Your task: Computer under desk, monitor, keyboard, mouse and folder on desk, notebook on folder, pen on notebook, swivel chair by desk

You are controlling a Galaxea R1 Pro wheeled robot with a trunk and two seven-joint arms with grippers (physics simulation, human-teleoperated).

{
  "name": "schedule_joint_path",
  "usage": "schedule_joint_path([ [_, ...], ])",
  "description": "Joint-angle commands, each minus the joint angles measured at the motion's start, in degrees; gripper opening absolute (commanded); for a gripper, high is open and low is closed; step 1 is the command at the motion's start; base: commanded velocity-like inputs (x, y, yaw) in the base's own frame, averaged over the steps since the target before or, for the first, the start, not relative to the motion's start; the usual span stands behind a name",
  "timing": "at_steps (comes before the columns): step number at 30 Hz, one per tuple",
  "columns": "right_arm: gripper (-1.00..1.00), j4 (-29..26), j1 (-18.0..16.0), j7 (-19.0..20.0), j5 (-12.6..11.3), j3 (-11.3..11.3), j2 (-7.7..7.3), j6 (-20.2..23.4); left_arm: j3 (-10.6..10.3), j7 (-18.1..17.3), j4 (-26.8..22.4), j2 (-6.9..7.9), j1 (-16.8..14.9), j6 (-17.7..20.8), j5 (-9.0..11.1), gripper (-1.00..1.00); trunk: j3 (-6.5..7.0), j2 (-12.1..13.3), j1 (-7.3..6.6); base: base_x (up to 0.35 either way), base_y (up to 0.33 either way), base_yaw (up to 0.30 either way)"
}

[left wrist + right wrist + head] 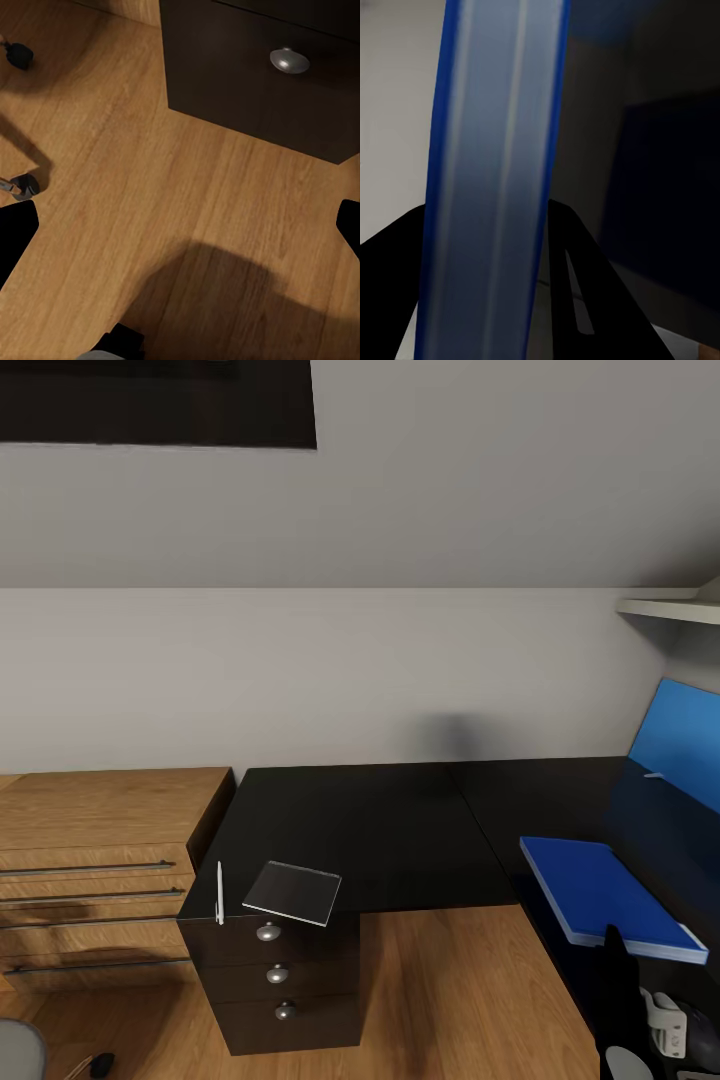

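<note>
Your blue folder point(605, 897) hangs just above the right wing of the black desk point(400, 830), with its near corner at the desk's front edge, right beside your right gripper point(640, 1000). In the right wrist view the folder's white edge between blue covers point(495, 180) runs straight through the gap between the two black fingers point(577, 285), one finger on each side of it. So your right jaws straddle the folder's edge, fairly narrow, and they appear to be clamped on it, though the actual contact is hidden.

Your left gripper point(180, 232) hangs over the wood floor point(150, 187) with its jaws spread wide and nothing between them; one fingertip point(15, 232) sits at one edge of the left wrist view and the other at the opposite edge. That view also shows a drawer with a round silver knob point(289, 60) and two castors of the swivel chair point(22, 184).

Further out on the desk's left wing, above the drawer unit point(280, 980), you have the dark notebook point(293, 892) lying flat near the front edge, with the white pen point(220, 892) just beside it, apart from it. A light-wood cabinet point(100, 860) stands against the desk's left end. The blue back panel point(685, 745) rises behind the folder.
</note>
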Motion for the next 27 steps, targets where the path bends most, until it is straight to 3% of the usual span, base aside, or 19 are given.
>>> schedule_joint_path([
  [1,-1.0,0.02,-0.04,0.44,-0.63,-0.08,0.06,-0.06,-0.27,0.29,-0.06,0.05,-0.01,-0.28,0.6,1.0,-0.05,-0.03,0.0,0.0,0.0,0.0],
  [27,-1.0,0.1,-0.04,0.43,-0.55,-0.25,0.03,-0.52,-0.34,0.29,-0.06,0.06,0.02,-0.07,0.6,1.0,-0.05,-0.03,0.0,0.0,0.0,0.0],
])
